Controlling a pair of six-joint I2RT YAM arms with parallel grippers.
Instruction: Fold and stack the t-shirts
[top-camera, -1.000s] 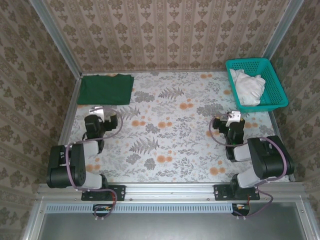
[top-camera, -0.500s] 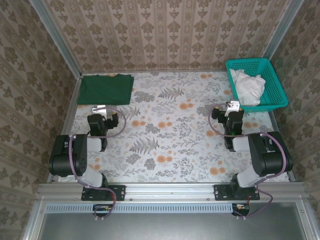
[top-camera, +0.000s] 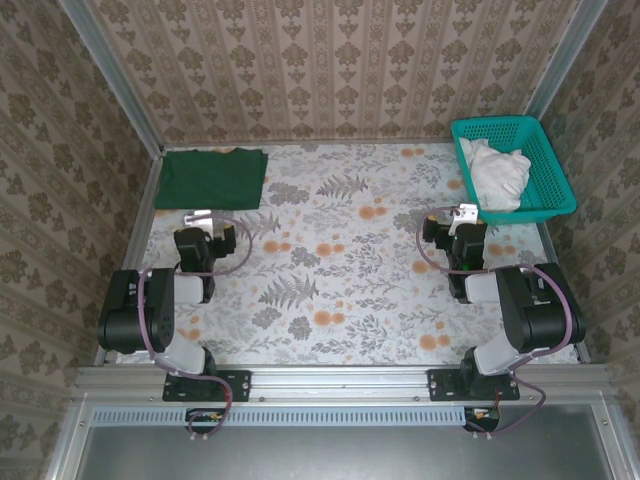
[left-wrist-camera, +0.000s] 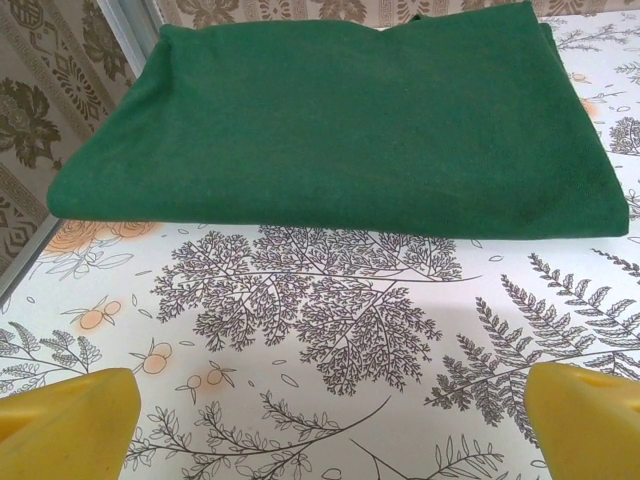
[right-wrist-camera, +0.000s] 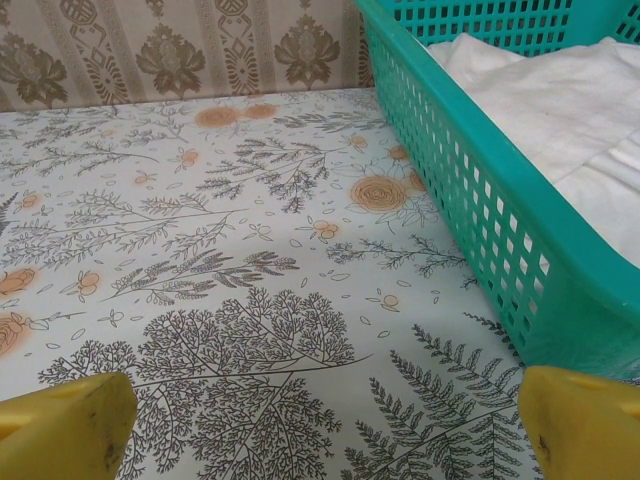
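Note:
A dark green t-shirt lies folded flat in the back left corner of the table; in the left wrist view this t-shirt lies just ahead of my fingers. My left gripper stands open just short of its near edge, with nothing between the yellow fingertips. My right gripper is also open and holds nothing, low over the table and just left of the basket.
A teal mesh basket stands at the back right with crumpled white cloth inside. The floral tablecloth covers the table. Patterned walls close in the back and both sides.
Both arms drew in and settled, each gripper shifting slightly toward the back of the table. Over the last half second nothing has visibly moved. The folded t-shirt lies as before.

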